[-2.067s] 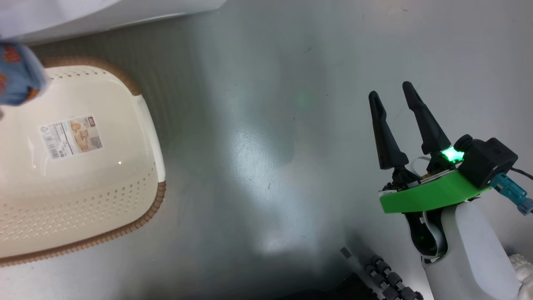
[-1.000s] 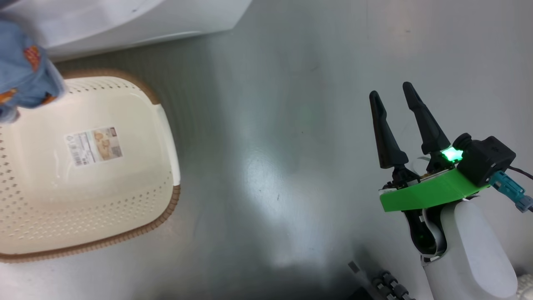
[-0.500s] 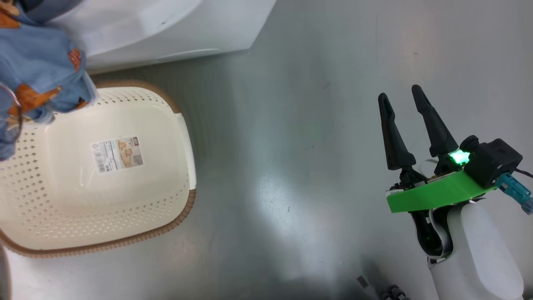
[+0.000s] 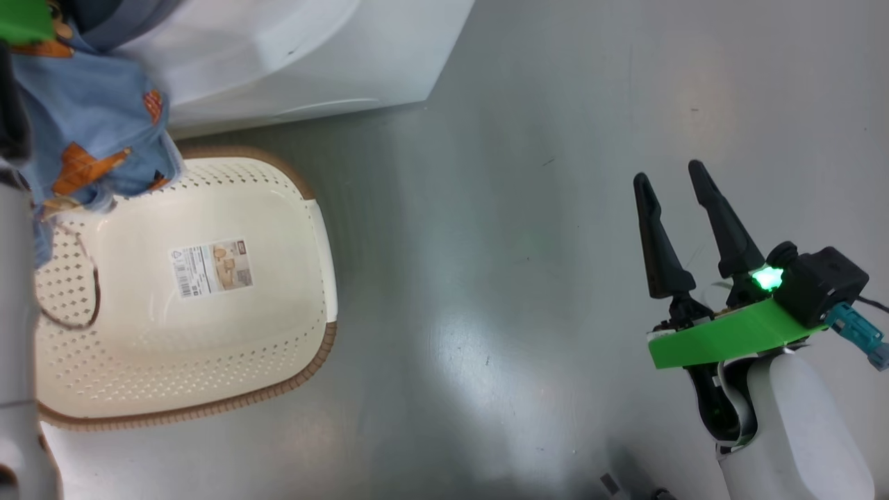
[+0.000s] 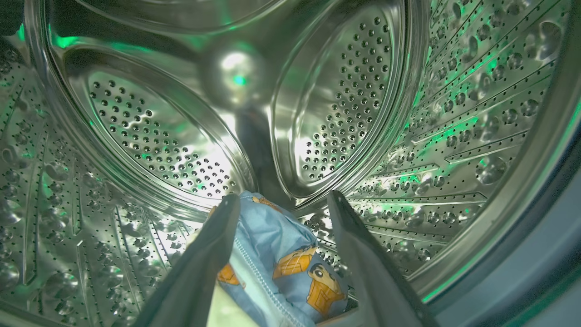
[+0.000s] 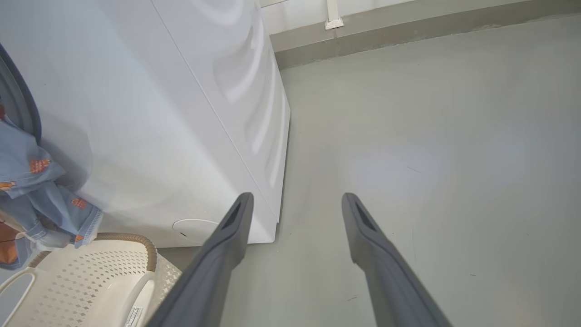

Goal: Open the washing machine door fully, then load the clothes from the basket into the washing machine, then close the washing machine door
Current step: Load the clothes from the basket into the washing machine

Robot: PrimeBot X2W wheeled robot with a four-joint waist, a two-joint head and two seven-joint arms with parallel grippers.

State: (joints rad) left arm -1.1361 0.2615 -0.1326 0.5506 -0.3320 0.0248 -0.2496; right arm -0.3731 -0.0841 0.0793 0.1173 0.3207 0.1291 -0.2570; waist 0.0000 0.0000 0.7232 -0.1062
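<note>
Left wrist view: L end effector (image 5: 282, 200) sits inside the drum (image 5: 150, 136), fingers spread wide, released. The clothes (image 5: 281, 259) lie loose btwn them at the drum's lower front lip, not pinched as far as I can see.

Head view, near to far: R end effector (image 4: 667, 173) hangs spread and empty over bare floor (image 4: 486, 243), well apart from everything, same pose as a sec ago. The basket (image 4: 326, 278) stands on the floor just in front of the washing machine (image 4: 312, 55), with nothing in it but its sticker (image 4: 210, 267).

What changed: my head cam has swung, so basket + machine slid right in the pic. That's a cam move, not theirs. More blue cloth and my L forearm (image 4: 17, 312) now show. A tail of the garment hangs out of the machine's mouth over the basket's far left corner.

My read: basket's done, load only partway in. That tail needs pushing deeper before the door shuts, else it gets trapped.
</note>
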